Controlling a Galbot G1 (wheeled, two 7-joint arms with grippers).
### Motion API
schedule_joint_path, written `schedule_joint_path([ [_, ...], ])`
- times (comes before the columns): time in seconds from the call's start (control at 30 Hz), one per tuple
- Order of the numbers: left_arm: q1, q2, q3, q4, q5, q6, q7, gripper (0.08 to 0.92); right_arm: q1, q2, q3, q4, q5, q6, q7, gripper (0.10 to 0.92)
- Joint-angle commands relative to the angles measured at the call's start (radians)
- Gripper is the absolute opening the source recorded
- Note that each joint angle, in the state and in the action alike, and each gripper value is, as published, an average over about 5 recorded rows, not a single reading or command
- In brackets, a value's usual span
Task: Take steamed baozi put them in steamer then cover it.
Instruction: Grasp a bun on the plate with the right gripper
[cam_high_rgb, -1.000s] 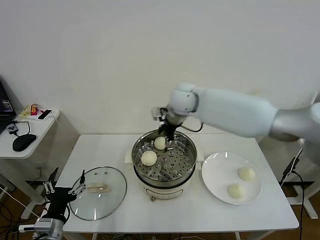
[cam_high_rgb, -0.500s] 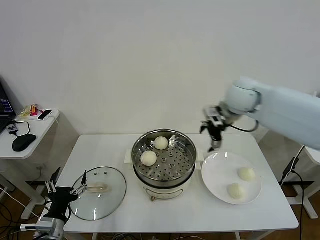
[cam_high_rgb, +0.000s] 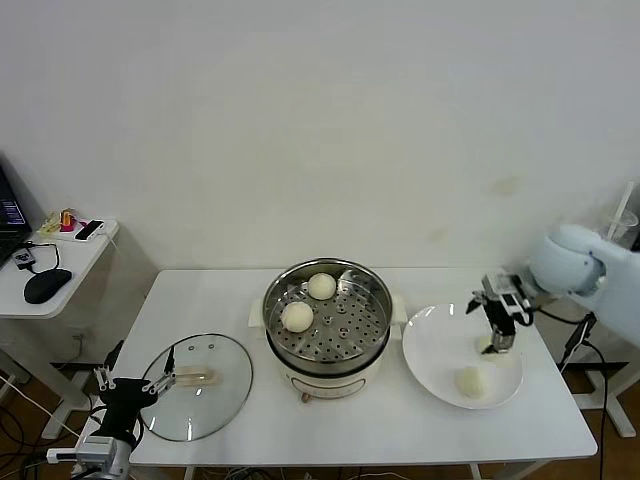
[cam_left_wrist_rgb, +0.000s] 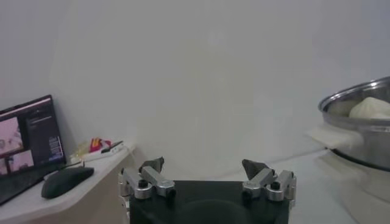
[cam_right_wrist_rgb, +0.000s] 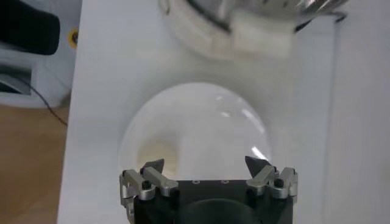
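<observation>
The steamer (cam_high_rgb: 327, 325) stands mid-table with two baozi on its perforated tray, one at the back (cam_high_rgb: 321, 286) and one at the left (cam_high_rgb: 297, 316). On the white plate (cam_high_rgb: 430, 350) to its right lies another baozi (cam_high_rgb: 472, 381). A second one (cam_high_rgb: 488, 349) is mostly hidden under my right gripper (cam_high_rgb: 497, 338), which hangs open well above it, holding nothing. The right wrist view shows the open right gripper (cam_right_wrist_rgb: 205, 165) over the plate (cam_right_wrist_rgb: 201, 122), with one baozi (cam_right_wrist_rgb: 157, 155) off to one side. The glass cover (cam_high_rgb: 195, 385) lies flat at the front left. Beside it my left gripper (cam_high_rgb: 130, 385) waits open.
A side desk (cam_high_rgb: 60, 250) at the left carries a mouse (cam_high_rgb: 48, 284) and small items. In the left wrist view the open left gripper (cam_left_wrist_rgb: 204, 165) faces the wall, with the steamer (cam_left_wrist_rgb: 359, 112) to one side and a laptop (cam_left_wrist_rgb: 27, 143) to the other.
My right arm swung from over the steamer's back, leaving a baozi there, across to the plate and came down over the far baozi. The left arm stayed put.
</observation>
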Motion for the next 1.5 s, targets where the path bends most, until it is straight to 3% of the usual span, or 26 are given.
schedule_joint_path([
  [0.03,0.003,0.000,-0.005,0.007,0.000,0.001,0.000,0.823,-0.324,-0.053,0.216,-0.018,-0.106,0.022,0.009,0.823],
  [1.23,0.005,-0.007,-0.030,0.008,0.003,-0.004,0.001,0.823,-0.425,0.149,0.272,-0.183,-0.148,-0.008,0.097,0.821],
  [1.5,0.007,-0.007,-0.033,0.010,0.002,-0.007,-0.001,0.823,-0.420,0.159,0.274,-0.189,-0.153,-0.019,0.093,0.725],
])
